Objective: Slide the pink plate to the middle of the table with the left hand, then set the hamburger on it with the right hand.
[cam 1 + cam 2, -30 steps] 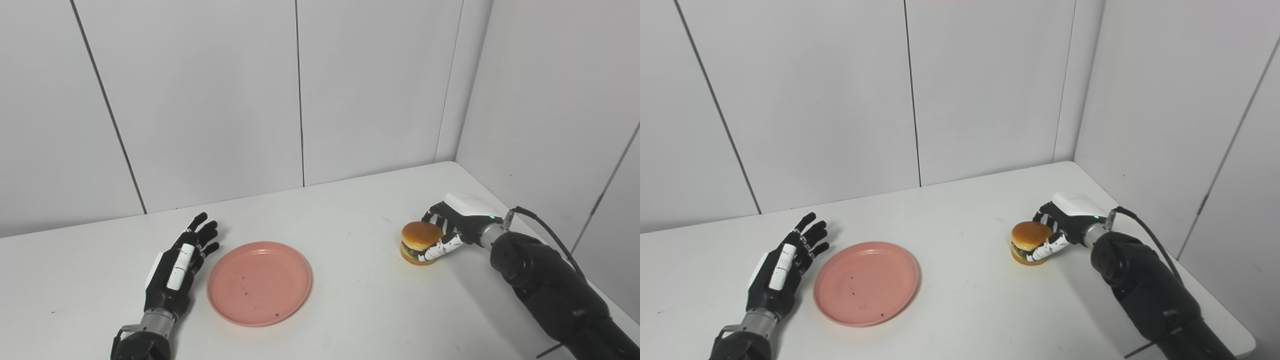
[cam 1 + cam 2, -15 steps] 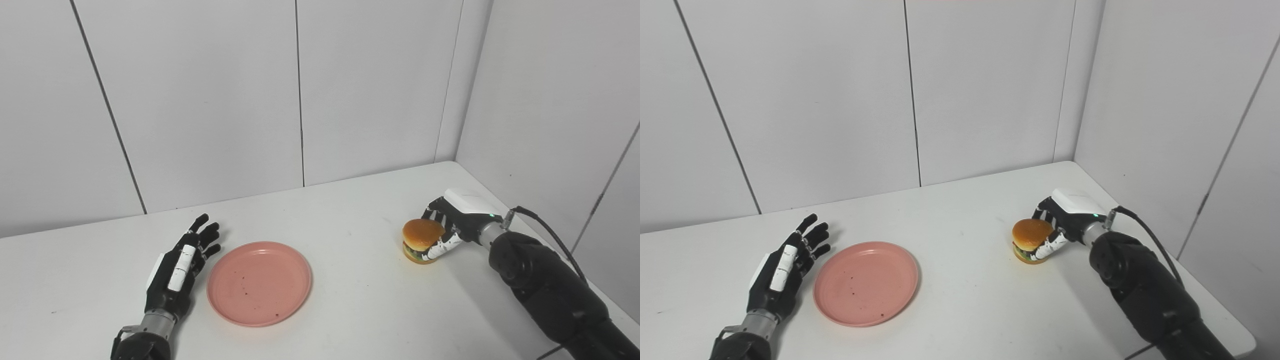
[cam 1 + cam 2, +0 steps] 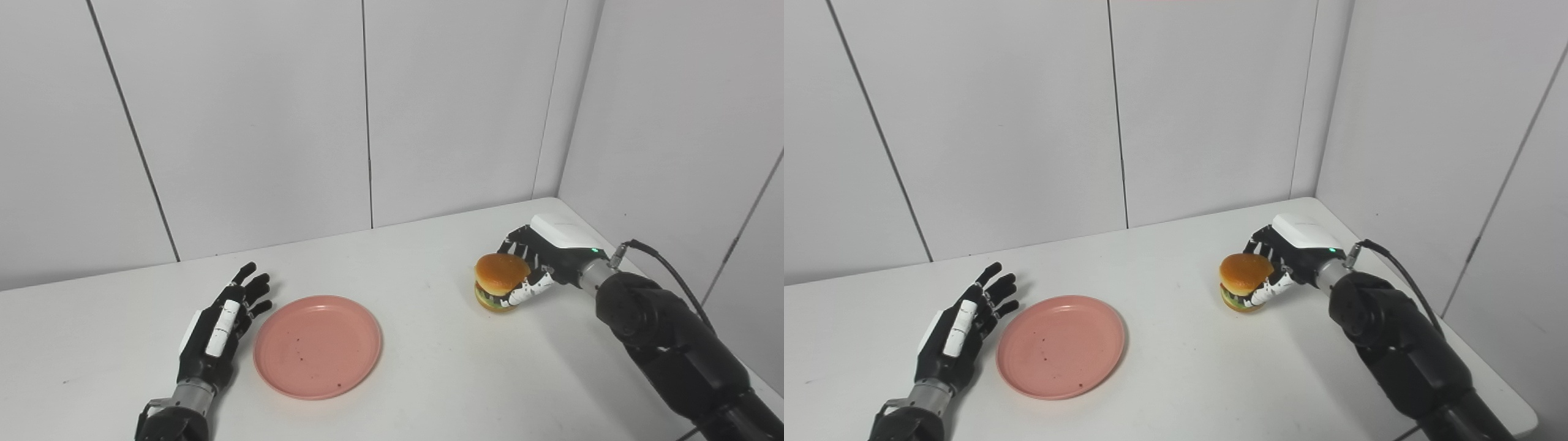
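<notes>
- White panelled walls met in a corner behind the flat white table [image 3: 429, 380], which filled the lower part of both views.
- On the left, the black-and-white left hand [image 3: 217, 331] lay low over the table with its fingers spread apart and pointing away from the robot, holding nothing.
- Just beside that hand, to its right, sat the round pink plastic plate [image 3: 318, 346], flat on the table near the front edge and left of the table's middle; whether the hand touched its rim could not be told. A few dark specks showed on the plate's face.
- Well apart from the plate, to the right, the toy hamburger [image 3: 501, 282] with its orange-brown bun and green layer was off the plate.
- The black-and-white right hand [image 3: 542, 266] was clamped on the hamburger from its right side, fingers behind it and the thumb across its front, and a shadow lay on the table below.
</notes>
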{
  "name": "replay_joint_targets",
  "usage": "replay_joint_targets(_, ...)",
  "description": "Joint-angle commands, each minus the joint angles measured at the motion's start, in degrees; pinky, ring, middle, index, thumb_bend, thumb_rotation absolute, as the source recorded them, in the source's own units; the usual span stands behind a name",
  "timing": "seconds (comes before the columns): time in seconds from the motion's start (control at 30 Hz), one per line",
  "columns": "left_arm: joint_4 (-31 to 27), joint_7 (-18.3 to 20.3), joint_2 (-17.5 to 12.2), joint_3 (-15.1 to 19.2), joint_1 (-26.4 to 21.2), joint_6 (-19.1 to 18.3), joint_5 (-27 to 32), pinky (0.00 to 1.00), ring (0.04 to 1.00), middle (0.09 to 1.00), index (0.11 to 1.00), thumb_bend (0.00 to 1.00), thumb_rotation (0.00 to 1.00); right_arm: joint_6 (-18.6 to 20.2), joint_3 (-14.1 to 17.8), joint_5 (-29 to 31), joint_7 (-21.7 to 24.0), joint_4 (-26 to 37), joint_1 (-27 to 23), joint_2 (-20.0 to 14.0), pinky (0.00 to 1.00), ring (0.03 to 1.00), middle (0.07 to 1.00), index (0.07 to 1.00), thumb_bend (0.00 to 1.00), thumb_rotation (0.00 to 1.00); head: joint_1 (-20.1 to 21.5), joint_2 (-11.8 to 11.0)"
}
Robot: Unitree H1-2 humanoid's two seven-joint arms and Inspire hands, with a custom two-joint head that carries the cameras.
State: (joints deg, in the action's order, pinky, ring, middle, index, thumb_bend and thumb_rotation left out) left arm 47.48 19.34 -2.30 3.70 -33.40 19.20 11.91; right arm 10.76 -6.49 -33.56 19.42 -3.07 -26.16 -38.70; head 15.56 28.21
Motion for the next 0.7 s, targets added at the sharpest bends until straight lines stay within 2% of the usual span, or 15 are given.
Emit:
replay_joint_targets(0.0,2.58,0.01,0.14,-0.27,4.28,0.70,-0.44,0.84,0.892,0.856,0.878,0.94,0.77,1.01,1.31,1.09,-0.05,2.94,-2.92,-0.46,0.41,0.464,0.508,0.488,0.51,0.17,-0.10,0.10)
replay_joint_targets(0.13,2.44,0.16,0.36,-0.04,4.36,0.27,-0.17,0.85,0.897,0.860,0.877,0.93,0.76,0.96,0.71,1.98,1.09,6.22,-3.93,1.26,0.41,0.459,0.503,0.487,0.51,0.16,-0.52,0.28)
replay_joint_targets(0.47,0.00,-1.11,1.26,-0.60,4.97,-0.87,-1.37,0.87,0.904,0.866,0.886,0.93,0.77,6.63,-1.90,0.75,5.06,12.53,-7.20,7.11,0.41,0.474,0.527,0.487,0.51,0.16,-4.07,0.94)
replay_joint_targets(0.53,0.01,-1.36,1.54,-0.73,4.96,-0.70,-1.55,0.87,0.903,0.862,0.886,0.90,0.77,6.81,-2.47,0.66,5.25,12.64,-7.61,7.79,0.42,0.486,0.537,0.489,0.51,0.16,-4.88,1.08)
replay_joint_targets(0.67,-0.14,-1.96,2.28,-1.06,5.05,-0.32,-2.31,0.86,0.902,0.862,0.890,0.89,0.78,4.48,-2.98,2.62,3.84,10.02,-8.36,10.54,0.43,0.489,0.527,0.488,0.51,0.16,-6.44,1.28)
